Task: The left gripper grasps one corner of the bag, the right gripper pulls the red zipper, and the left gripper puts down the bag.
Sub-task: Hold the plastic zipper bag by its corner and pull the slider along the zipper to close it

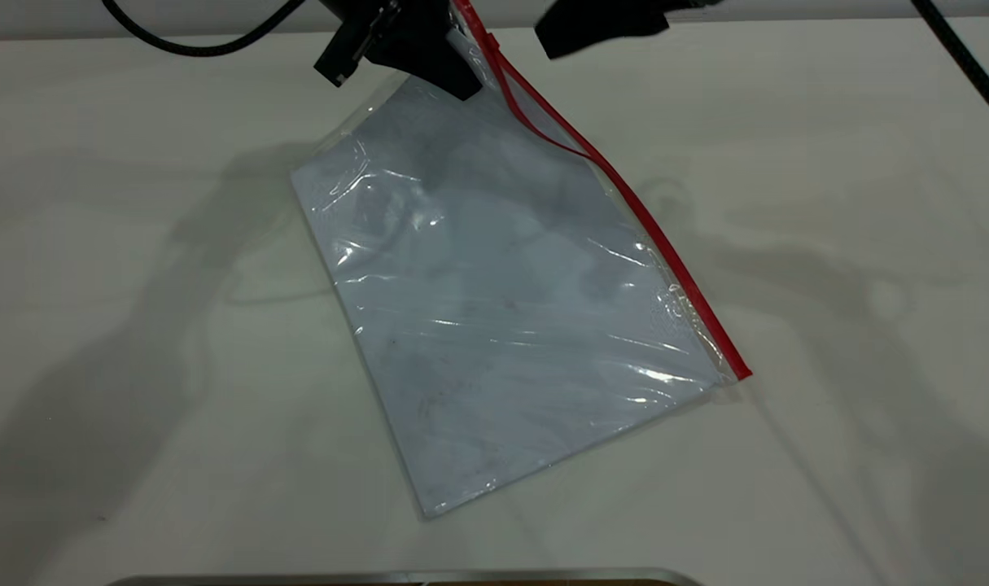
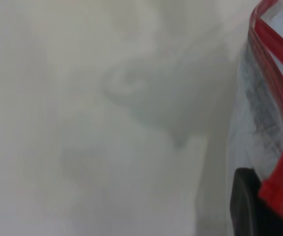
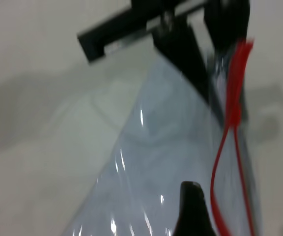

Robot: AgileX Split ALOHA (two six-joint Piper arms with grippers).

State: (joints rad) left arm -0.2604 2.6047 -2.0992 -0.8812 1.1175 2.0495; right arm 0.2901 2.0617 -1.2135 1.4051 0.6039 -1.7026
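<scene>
Left claw (image 1: pixel 429 61) grips the bag (image 1: pixel 502 309) by its top corner (zipper (image 1: pixel 657 236) partly parted); right claw (image 1: pixel 600 28) hovers beside, its fingers open.

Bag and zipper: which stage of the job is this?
Done: the left gripper holds the bag lifted by its top corner, and the red zipper gapes open near that end. In hand: the right gripper sits just beside the strip. Left: setting the bag down.

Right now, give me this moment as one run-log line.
left gripper: shut on bag corner, lifted | right gripper: apart from bag | red zipper: partly open | bag lower edge on table
</scene>
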